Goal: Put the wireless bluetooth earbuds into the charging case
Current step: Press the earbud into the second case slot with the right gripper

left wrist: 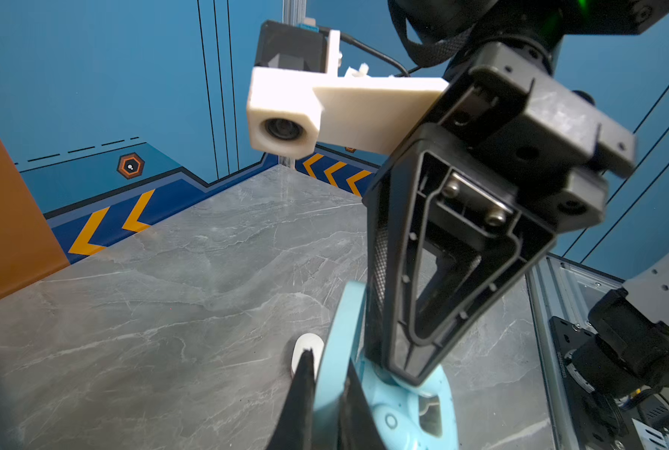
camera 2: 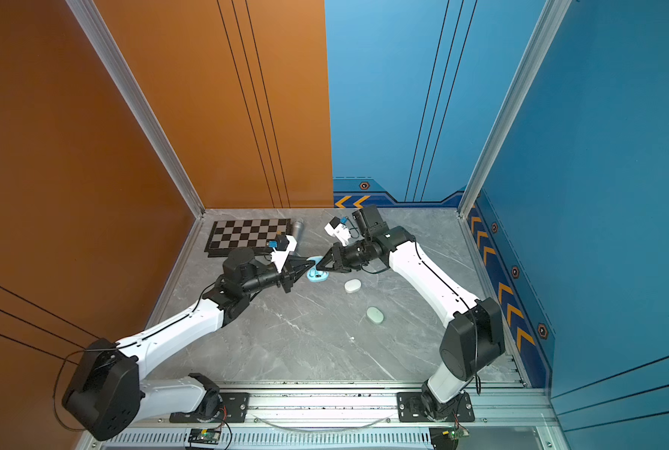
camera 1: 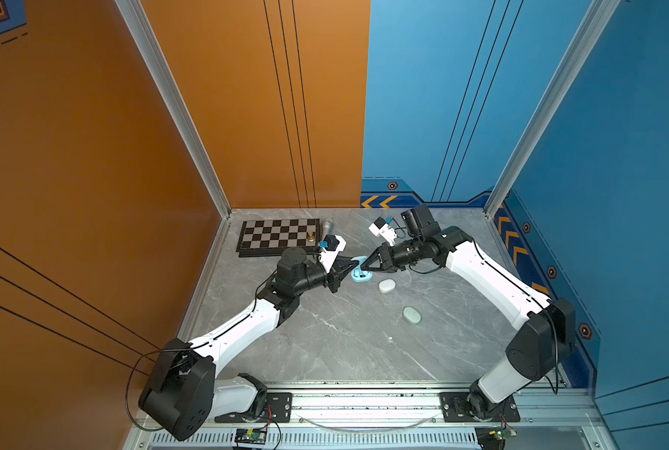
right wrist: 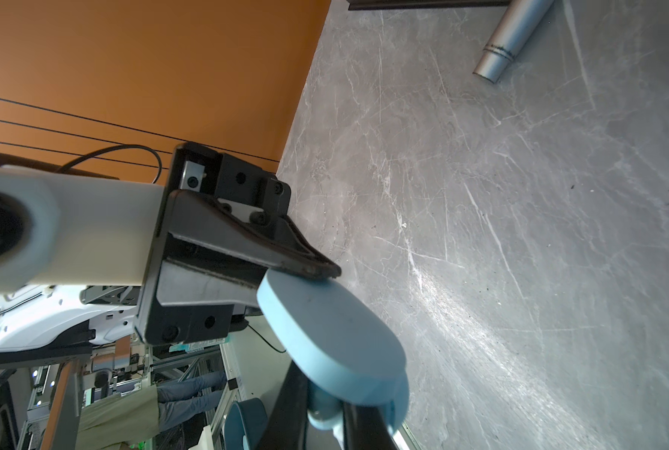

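A light blue charging case [camera 1: 365, 275] is held open well above the marble table, its lid [left wrist: 340, 343] standing up. My left gripper [left wrist: 331, 393] is shut on the lid's edge and comes in from the left in both top views [camera 2: 311, 265]. My right gripper [right wrist: 327, 424] is opening, and its tips rest down on the case's base [left wrist: 399, 413] in the left wrist view. One socket [left wrist: 430, 417] beside those tips shows dark and open. The lid [right wrist: 336, 339] hides the base in the right wrist view.
A closed white case [camera 1: 387, 285] and a closed pale green case [camera 1: 411, 315] lie right of and nearer than the blue one. A chessboard [camera 1: 278, 235] with a gold piece [camera 1: 310, 235] and a silver cylinder [camera 1: 327, 228] sit at the back left. A tiny white bit [camera 2: 351, 339] lies mid-table.
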`<state>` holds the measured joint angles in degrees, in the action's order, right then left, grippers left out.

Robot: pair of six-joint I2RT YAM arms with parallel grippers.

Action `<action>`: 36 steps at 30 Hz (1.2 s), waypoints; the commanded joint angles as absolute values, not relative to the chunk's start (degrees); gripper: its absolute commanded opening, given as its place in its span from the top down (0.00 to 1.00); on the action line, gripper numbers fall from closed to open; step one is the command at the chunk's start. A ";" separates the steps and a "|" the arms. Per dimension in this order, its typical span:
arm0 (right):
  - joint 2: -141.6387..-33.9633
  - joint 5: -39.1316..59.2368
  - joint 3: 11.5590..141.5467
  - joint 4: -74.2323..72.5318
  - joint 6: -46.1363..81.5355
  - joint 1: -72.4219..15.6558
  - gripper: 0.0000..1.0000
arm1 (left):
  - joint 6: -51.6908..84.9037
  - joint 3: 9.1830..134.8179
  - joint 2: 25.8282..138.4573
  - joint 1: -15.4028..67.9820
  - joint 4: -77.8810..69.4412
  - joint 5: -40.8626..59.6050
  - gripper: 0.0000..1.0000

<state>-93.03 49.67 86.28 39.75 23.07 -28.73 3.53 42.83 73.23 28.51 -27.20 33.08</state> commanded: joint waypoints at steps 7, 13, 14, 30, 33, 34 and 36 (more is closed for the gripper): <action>-91.42 41.27 84.56 36.17 25.93 -28.74 0.82 | 3.78 45.35 73.11 29.73 -30.15 36.65 1.00; -90.57 39.27 84.28 36.21 25.93 -28.61 0.71 | 3.87 45.33 73.10 29.78 -30.39 36.48 1.00; -90.53 39.01 84.45 36.21 25.92 -28.57 0.70 | 3.88 45.33 73.15 29.77 -30.50 36.48 1.00; -87.14 34.40 84.67 36.30 26.76 -27.01 0.61 | 3.96 45.00 74.15 30.14 -32.08 35.93 1.00; -85.74 33.62 84.90 36.21 27.14 -26.22 0.60 | 3.31 44.67 74.25 30.22 -32.08 35.22 1.00; -85.10 33.20 85.08 36.05 27.45 -25.87 0.60 | 2.89 44.53 74.27 30.32 -32.08 34.84 1.00; -83.62 32.75 84.93 34.76 28.23 -25.20 0.60 | 2.03 43.93 74.53 30.49 -32.08 34.51 1.00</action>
